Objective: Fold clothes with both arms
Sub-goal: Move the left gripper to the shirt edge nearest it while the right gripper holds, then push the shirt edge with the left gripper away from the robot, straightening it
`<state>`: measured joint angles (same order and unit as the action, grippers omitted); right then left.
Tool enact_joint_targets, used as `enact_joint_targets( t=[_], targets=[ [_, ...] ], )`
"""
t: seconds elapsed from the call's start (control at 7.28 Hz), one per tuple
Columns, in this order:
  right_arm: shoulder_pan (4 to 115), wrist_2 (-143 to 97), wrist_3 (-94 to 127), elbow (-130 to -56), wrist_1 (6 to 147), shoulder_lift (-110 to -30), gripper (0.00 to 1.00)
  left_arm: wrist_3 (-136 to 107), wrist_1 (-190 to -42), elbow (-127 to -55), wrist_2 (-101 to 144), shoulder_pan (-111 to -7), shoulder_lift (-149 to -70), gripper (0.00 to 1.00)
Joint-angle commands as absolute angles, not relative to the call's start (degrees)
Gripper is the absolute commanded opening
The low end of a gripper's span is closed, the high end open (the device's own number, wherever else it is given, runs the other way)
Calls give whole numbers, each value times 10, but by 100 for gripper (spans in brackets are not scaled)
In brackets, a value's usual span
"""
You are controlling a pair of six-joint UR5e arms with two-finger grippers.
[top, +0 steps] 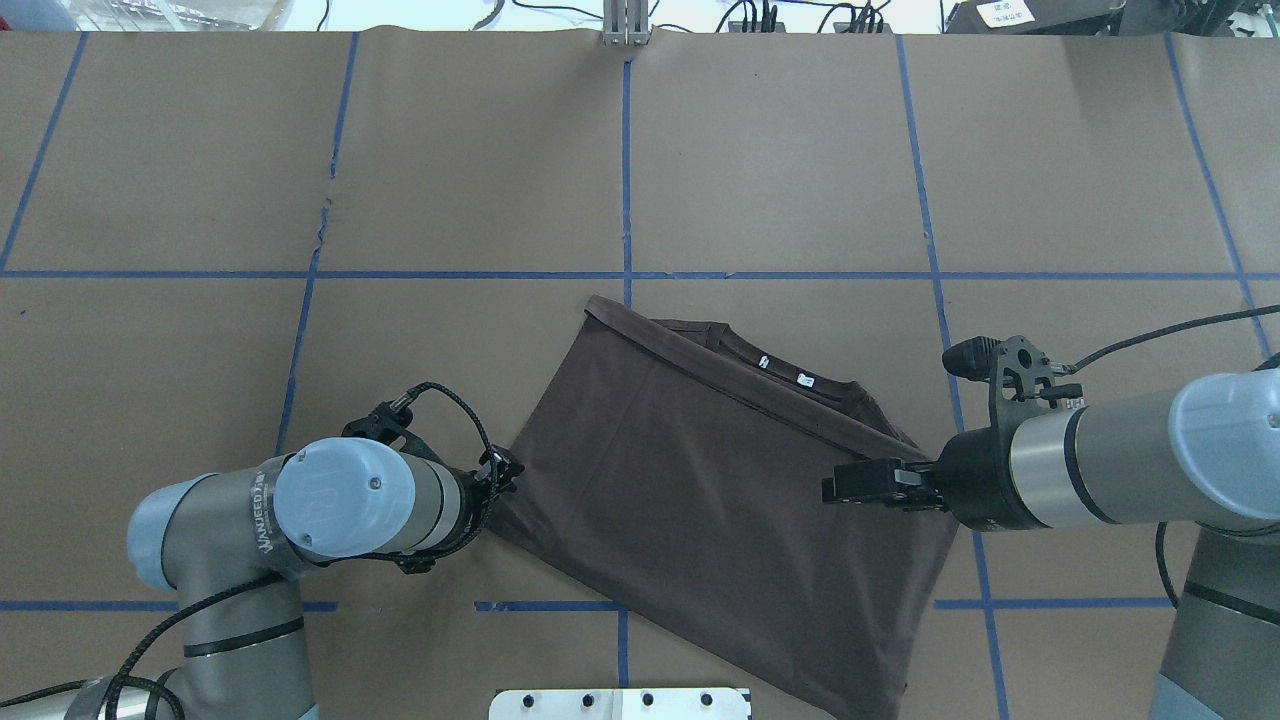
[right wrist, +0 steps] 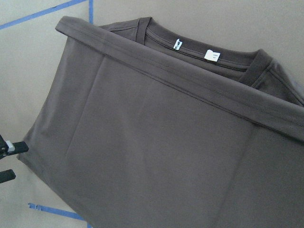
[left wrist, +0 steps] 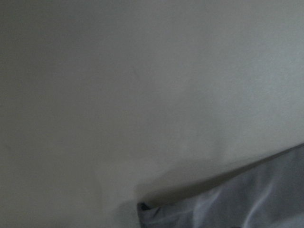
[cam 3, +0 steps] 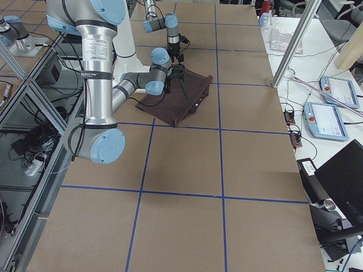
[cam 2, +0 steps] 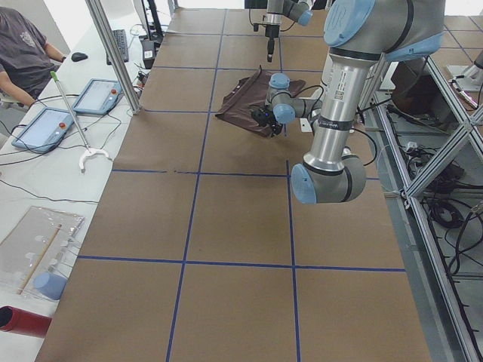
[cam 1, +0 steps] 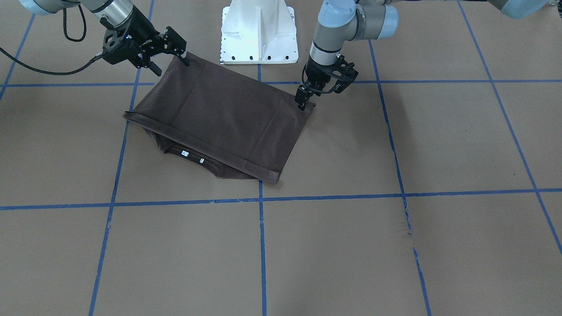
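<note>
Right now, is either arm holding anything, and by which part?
Nothing seems held. The right gripper hangs above the T-shirt, jaws open; the left gripper sits at its corner, jaws apart.

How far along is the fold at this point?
Done: the T-shirt is folded over, its hem lying just short of the collar, tags showing. In hand: the left gripper sits at one of the fold's two corners opposite the collar, the right gripper hangs above the T-shirt; the left's fingertips look parted, the right's jaws are open. Remaining: probably further folds to make it compact.
</note>
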<state>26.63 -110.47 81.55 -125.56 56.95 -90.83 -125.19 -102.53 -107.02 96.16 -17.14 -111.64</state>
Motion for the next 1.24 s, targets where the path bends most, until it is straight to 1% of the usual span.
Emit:
enact_joint_targets(
  t=[0.0,0.14,0.27,0.41,1.1],
  targets=[
    [269,-1106,816,-1256,569,-908,100,-1253,-1025,-1052,955,-170,-1121,83],
    [270,-1106,816,-1256,570,-908,100,-1254,-1025,-1053,955,-170,-1121,56],
    [270,-1107,816,-1256,569,-909,100,-1252,-1025,-1054,955,-170,-1121,23],
    [271,-1107,816,-1256,570,-909,100,-1252,-1025,-1058,956,-170,-1121,0],
    [272,-1107,816,-1255,569,-910,100,-1240,-1025,-1064,957,-190,-1121,0]
  ],
)
